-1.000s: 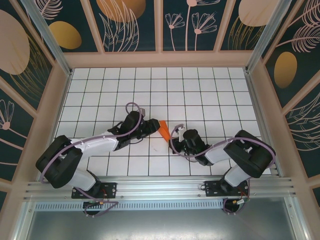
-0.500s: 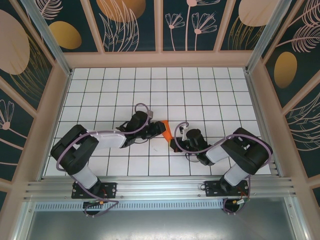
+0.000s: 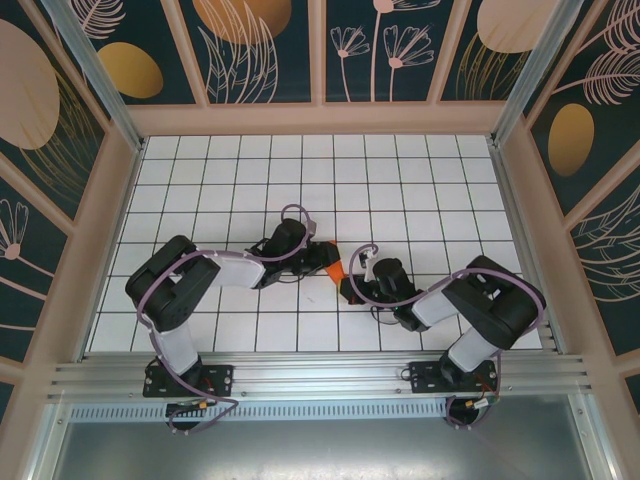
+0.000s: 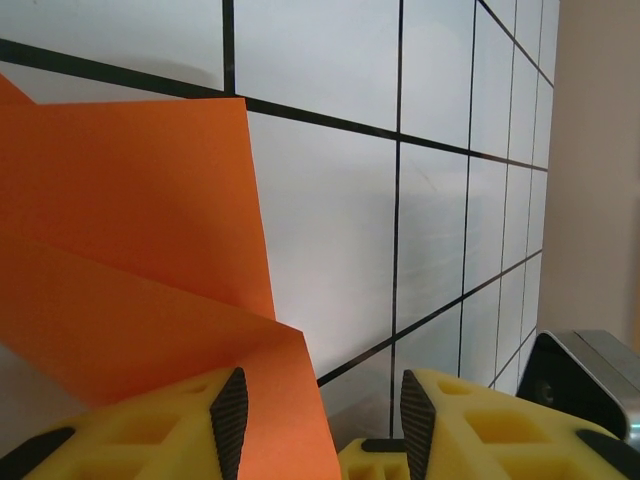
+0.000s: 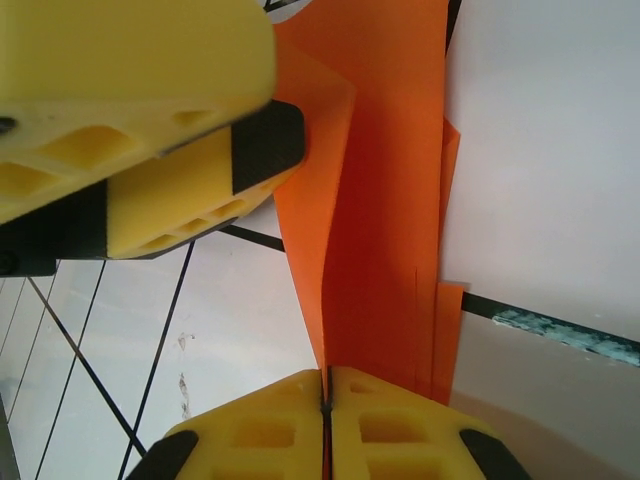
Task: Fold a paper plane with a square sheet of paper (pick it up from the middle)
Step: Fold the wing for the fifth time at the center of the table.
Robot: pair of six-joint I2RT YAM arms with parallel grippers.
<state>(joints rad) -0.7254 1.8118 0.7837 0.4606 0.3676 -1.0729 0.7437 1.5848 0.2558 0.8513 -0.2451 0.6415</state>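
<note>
Orange and creased narrow, the sheet of paper (image 3: 332, 267) is near the middle of the table (image 3: 400, 180), between both arms. The right gripper (image 5: 325, 402), at its five o'clock, is clamped on a folded edge — probably to anchor it. The left gripper (image 4: 318, 420), at nine o'clock, stands parted around a raised flap — seemingly poised to pinch the next crease.

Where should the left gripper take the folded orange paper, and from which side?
Probably the free flap edge of the orange paper, beside the open left gripper, away from the end pinched in the shut right gripper. Come edge-on from the left arm's side so the jaws close on its flat faces: it is thin creased layers, with no thickness to grab otherwise.
</note>
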